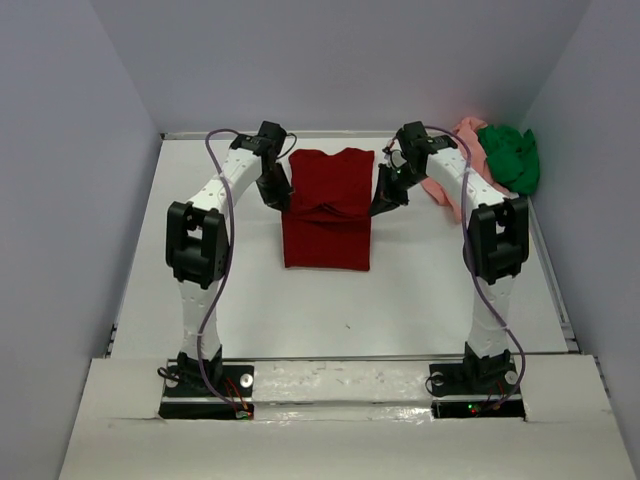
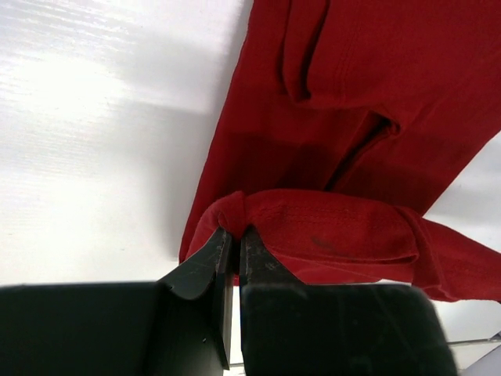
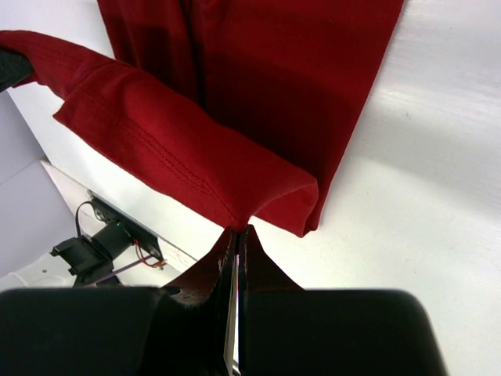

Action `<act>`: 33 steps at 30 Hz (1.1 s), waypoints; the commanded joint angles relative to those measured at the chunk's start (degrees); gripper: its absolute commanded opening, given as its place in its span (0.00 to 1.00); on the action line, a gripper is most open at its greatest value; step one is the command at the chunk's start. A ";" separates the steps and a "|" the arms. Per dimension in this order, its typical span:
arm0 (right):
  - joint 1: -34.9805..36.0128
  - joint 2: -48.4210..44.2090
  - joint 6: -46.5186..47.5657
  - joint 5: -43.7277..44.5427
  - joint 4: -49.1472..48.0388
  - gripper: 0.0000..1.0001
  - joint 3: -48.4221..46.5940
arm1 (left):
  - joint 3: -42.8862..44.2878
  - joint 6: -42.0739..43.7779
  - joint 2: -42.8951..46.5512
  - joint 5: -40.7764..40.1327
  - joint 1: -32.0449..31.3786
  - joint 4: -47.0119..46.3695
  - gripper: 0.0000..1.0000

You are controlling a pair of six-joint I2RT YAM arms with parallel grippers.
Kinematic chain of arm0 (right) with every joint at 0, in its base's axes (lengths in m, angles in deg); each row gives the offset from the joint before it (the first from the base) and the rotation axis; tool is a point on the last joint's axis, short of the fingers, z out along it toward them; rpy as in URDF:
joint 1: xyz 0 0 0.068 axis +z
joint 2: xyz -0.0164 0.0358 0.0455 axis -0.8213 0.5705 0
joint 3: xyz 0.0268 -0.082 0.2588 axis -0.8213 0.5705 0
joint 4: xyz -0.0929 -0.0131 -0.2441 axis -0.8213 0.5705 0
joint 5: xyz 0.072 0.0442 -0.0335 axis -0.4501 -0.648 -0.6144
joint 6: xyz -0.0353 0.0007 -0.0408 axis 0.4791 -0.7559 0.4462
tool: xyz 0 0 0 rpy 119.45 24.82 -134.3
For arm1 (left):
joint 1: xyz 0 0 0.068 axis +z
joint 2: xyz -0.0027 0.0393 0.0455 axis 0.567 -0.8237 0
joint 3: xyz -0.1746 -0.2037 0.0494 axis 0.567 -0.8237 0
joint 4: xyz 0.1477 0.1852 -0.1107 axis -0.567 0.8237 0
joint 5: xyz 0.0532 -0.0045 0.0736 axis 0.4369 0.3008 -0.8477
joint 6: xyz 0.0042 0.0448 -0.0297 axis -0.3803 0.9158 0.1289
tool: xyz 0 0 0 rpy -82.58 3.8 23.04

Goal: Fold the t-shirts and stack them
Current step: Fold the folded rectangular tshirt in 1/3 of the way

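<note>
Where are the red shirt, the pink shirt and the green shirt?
red shirt (image 1: 325,245), top view, its flat near half.
pink shirt (image 1: 466,130), top view, its far end.
green shirt (image 1: 510,158), top view, middle of the heap.

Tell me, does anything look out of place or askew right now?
Only the pink shirt and green shirt, crumpled in a heap at the far right corner. The red shirt looks straight, mid-fold.
</note>
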 commanded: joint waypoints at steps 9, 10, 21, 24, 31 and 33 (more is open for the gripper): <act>-0.96 3.01 1.94 0.17 -0.97 0.00 -2.75 | 3.43 2.97 -2.74 1.21 0.51 0.47 0.00; -0.96 3.71 2.20 0.17 -1.24 0.00 -2.84 | 3.26 3.49 -3.18 1.99 0.51 -0.23 0.00; -1.48 6.62 2.21 1.49 -4.75 0.00 -3.19 | 4.31 4.90 -6.00 2.44 0.24 -3.13 0.00; -1.49 7.32 2.29 2.02 -5.10 0.00 -3.90 | 4.84 4.82 -6.96 2.70 -0.02 -3.75 0.00; -2.01 8.81 2.38 2.81 -5.72 0.00 -5.56 | 7.82 4.38 -8.89 2.97 -0.46 -4.46 0.00; -2.01 8.90 2.47 2.81 -5.98 0.00 -5.65 | 8.79 4.38 -9.25 2.70 -0.46 -3.93 0.00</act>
